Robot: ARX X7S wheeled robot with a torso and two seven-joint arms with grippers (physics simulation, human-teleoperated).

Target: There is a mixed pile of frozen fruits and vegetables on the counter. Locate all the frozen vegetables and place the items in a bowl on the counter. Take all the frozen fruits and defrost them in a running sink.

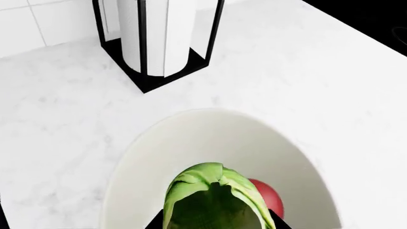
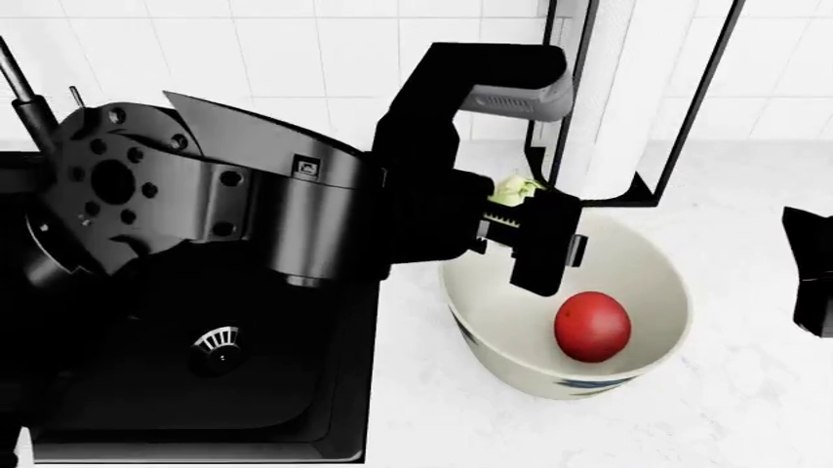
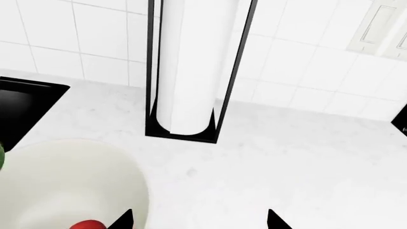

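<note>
The left gripper (image 2: 521, 216) is clamped on a green leafy vegetable (image 1: 215, 200), held just above the white bowl (image 2: 657, 268); a red round item (image 2: 592, 326) lies in the bowl below the fingers. The right gripper (image 3: 198, 220) stands spread, holding nothing; beyond it rises the paper towel holder (image 3: 190, 71) on the counter (image 3: 305, 162).

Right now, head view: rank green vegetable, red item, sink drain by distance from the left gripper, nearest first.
1. green vegetable, held in the left gripper above the bowl.
2. red item, on the bowl's floor, below the gripper.
3. sink drain, in the black sink.
</note>
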